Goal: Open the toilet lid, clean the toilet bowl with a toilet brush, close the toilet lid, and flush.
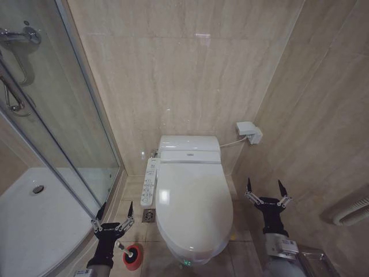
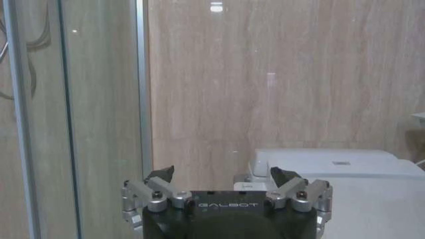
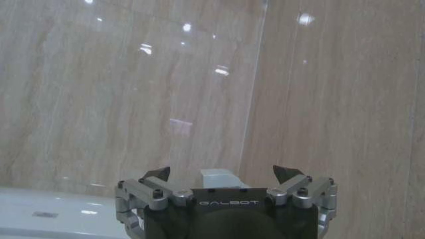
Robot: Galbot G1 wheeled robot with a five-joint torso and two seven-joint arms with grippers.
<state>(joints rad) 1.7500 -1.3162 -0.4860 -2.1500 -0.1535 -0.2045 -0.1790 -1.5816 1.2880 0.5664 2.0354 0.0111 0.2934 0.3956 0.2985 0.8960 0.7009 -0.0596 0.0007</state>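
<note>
The toilet lid [image 1: 193,202] lies closed — left hand [image 1: 113,211] and right hand [image 1: 266,190] flank it, fingers spread.

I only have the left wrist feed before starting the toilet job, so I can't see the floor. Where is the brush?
Observer: The toilet brush stands in its red holder on the floor, left of the toilet bowl.
Operator: Is the lid down?
Observer: Yes, the toilet lid lies closed over the bowl.
Operator: And the other arm?
Observer: The right gripper hangs open to the right of the toilet, touching nothing.
Operator: My own gripper?
Observer: The left gripper is open just above the brush.
</note>
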